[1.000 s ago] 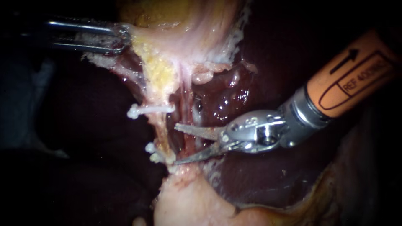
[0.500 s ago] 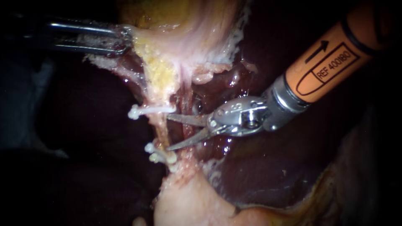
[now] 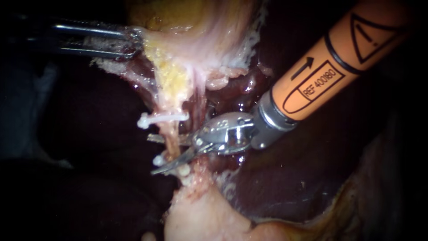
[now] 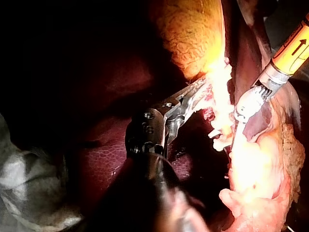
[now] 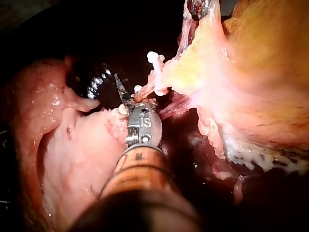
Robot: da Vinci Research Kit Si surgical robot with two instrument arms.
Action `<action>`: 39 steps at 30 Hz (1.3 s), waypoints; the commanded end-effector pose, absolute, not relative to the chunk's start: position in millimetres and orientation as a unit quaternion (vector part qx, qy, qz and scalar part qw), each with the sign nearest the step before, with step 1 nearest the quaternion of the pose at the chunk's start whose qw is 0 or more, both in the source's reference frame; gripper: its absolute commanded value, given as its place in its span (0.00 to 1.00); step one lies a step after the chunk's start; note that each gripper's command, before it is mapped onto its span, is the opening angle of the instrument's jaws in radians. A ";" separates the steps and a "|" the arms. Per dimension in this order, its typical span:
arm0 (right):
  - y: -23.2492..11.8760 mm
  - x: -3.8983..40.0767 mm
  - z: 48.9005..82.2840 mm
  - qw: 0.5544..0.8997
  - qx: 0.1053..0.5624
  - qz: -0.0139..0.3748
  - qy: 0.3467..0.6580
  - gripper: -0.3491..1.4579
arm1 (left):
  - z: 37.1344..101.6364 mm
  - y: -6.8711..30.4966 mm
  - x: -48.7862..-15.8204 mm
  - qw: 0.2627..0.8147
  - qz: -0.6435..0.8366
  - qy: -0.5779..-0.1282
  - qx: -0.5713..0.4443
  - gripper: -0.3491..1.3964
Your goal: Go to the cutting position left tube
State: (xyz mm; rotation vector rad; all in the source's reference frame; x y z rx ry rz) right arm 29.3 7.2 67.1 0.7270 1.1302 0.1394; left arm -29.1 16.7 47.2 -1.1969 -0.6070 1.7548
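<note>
**Right instrument** (image 3: 151, 154): the jaws, two thin blades, stand wide apart with the left tube (image 3: 170, 133) in the gap between them. One blade passes behind the tube. The other lies in front of it, across the lower clips (image 3: 183, 170). The upper clip (image 3: 161, 118) sits just outside the gap, beyond the far blade. Nothing is gripped.

**Procedure, as judged:**
1. Centre the gap on the bare tube between the upper clip and the lower clips.
2. Shift the near blade off the lower clips so that no clip lies in the closing path.
3. Advance until the tube sits deep in the gap, not at the tips.
4. Set the blades square to the tube.

**Left instrument** (image 3: 129, 42): the jaws are clamped on an edge of the gallbladder (image 3: 196, 40), well apart from the blades, apparently tensioning the tube.

**Not determinable:**
- Whether either blade touches the tube.
- What lies behind the tube, where the liver (image 3: 276, 187) is dark.
- The second blade in the right wrist view, which shows only one.
</note>
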 end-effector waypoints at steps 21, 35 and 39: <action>6.4 31.2 60.4 0.748 0.364 0.108 0.544 0.91 | 47.3 16.7 -29.0 0.450 0.710 -0.246 -0.484 0.00; 6.5 31.2 60.1 0.747 0.366 0.111 0.544 0.91 | 47.3 16.8 -29.0 0.450 0.709 -0.246 -0.485 0.00; 6.6 31.2 60.3 0.747 0.364 0.112 0.544 0.91 | 47.4 16.8 -29.0 0.450 0.709 -0.246 -0.485 0.00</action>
